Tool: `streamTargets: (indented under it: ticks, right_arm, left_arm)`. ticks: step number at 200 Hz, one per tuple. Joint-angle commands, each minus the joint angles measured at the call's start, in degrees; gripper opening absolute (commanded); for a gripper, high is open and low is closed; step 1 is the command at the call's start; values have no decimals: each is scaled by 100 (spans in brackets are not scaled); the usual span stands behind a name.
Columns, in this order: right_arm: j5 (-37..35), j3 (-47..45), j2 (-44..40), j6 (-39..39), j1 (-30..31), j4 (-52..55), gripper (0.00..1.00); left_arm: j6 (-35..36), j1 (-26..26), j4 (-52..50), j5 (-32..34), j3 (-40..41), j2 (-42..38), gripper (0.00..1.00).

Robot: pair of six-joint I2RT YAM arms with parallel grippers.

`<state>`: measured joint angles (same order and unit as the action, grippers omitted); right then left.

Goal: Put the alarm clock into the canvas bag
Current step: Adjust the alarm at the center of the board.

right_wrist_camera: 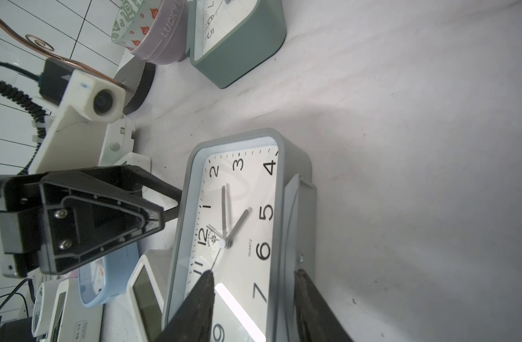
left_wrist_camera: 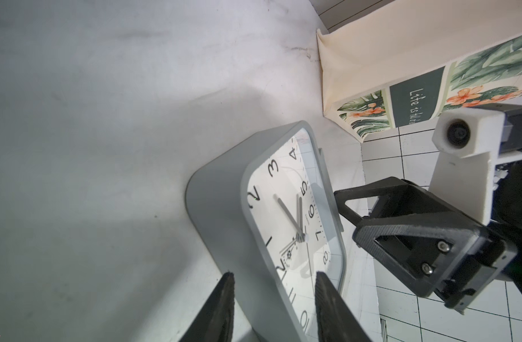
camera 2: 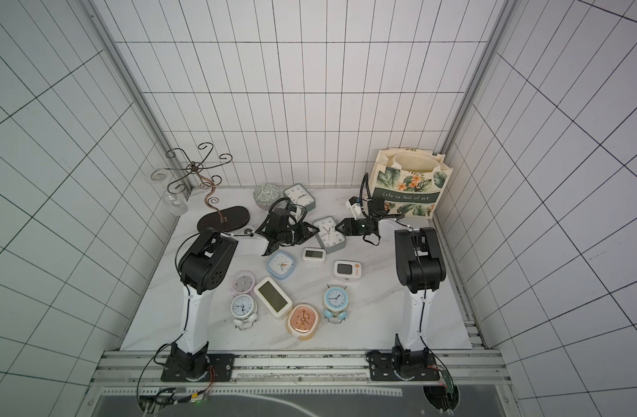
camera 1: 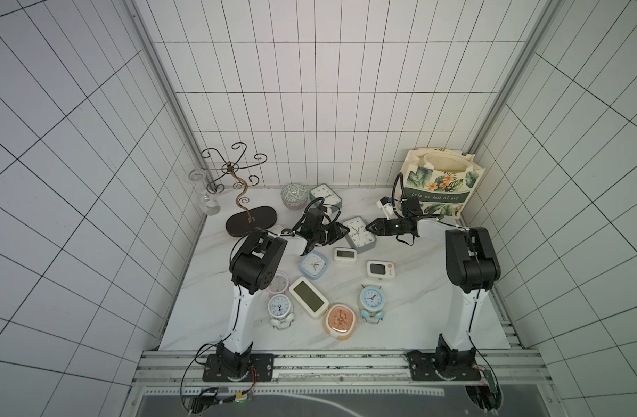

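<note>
The alarm clock (camera 1: 360, 234) (camera 2: 330, 234), a grey box with a white dial, lies mid-table, propped on its rear stand. My left gripper (camera 1: 344, 231) (left_wrist_camera: 274, 274) holds its left end, one finger on the glass and one behind the case. At the opposite end my right gripper (camera 1: 369, 226) (right_wrist_camera: 253, 272) is closing on the clock (right_wrist_camera: 242, 225) between the dial and the back stand. The canvas bag (camera 1: 441, 187) (camera 2: 407, 184) (left_wrist_camera: 357, 59) stands upright in the far right corner, mouth open, just behind the right arm.
Several other clocks lie nearer the front, among them a blue square one (camera 1: 313, 265) and a small white digital one (camera 1: 344, 254). A green clock (camera 1: 326, 195) and a patterned bowl (camera 1: 294, 196) sit behind the left gripper. A scrolled metal stand (camera 1: 250, 224) and a glass vase (camera 1: 205, 196) occupy the far left.
</note>
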<state>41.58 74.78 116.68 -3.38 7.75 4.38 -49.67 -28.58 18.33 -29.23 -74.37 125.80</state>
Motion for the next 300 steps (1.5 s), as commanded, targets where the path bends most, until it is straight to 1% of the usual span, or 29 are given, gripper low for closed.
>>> streamTargets:
  ticks: [1, 33, 96, 117, 152, 200, 212, 227, 240, 260, 275, 285, 300]
  right_arm:
    - [308, 380, 79, 106, 97, 151, 41]
    - [380, 296, -33, 14, 156, 74, 36]
    - [702, -18, -471, -304, 275, -300, 31]
    - [814, -167, -672, -473, 319, -508, 31]
    - [784, -302, -814, -628, 435, -632, 31]
    - [540, -290, -802, -692, 517, -588, 32]
    - [458, -312, -924, -697, 526, -554, 32]
    - [189, -400, -1200, -699, 517, -553, 33]
    - [-140, -483, -1448, -732, 469, -473, 39]
    - [-648, -574, -1702, -666, 328, -269, 59]
    - [-888, -572, -1676, -466, 242, -48, 73]
    - [-892, -544, -1568, -419, 178, 63, 79]
    - [-883, -578, -1404, -446, 77, 80, 81]
  left_arm:
    - [32, -34, -84, -23, -189, 252, 41]
    - [59, -43, -92, -22, -262, 382, 30]
    - [215, -43, -300, -17, -432, 469, 15]
    - [263, -43, -339, -38, -453, 488, 15]
    - [367, -43, -399, -5, -430, 433, 16]
    - [431, -25, -461, 23, -463, 435, 17]
    - [436, -25, -470, 12, -457, 437, 17]
    - [471, -25, -494, 23, -471, 461, 18]
    - [491, -16, -544, 8, -513, 510, 18]
    - [493, -8, -533, -13, -527, 568, 18]
    - [489, -8, -523, -17, -534, 594, 18]
    - [493, -14, -523, -21, -555, 612, 17]
    - [510, -15, -532, -14, -592, 645, 18]
